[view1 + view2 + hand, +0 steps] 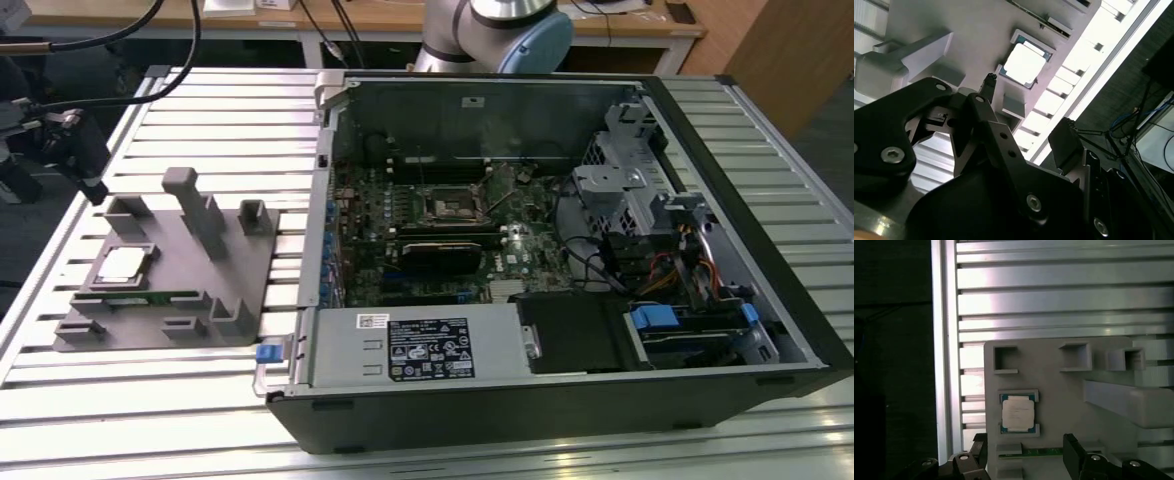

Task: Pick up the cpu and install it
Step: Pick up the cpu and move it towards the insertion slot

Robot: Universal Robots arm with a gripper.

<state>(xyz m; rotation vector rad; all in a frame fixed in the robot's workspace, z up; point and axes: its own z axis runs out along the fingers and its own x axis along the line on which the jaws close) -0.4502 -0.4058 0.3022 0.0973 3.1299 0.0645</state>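
1. The cpu (123,265) lies flat in a shallow square pocket of the grey tray (180,300), silvery top up, towards the tray's edge on the exterior view's left.
2. The tray sits on the slatted metal table (200,100), on the exterior view's left, just beside the open computer case (481,115).
3. A thin green memory strip (150,296) lies in a slot of the tray just beside the cpu, and a tall grey post (200,215) stands upright further in on the tray.
4. In the first wrist view the gripper (1025,452) faces the tray with its two dark fingers (1072,452) wide apart and nothing between them.
5. In that same view the cpu sits a little ahead of the fingertips, roughly in line with the gap, and the metal does not touch it.
6. In the second wrist view the cpu glares bright in its pocket, beyond one slim fingertip, while the other finger stands well off to the side over the table's edge.
7. In the exterior view the arm's dark tool end (78,150) hangs over the table's edge near the tray's far corner, with black cables trailing off it.
8. Inside the case, the silvery square socket frame (451,205) sits in the middle of the green board, well apart from the cpu.
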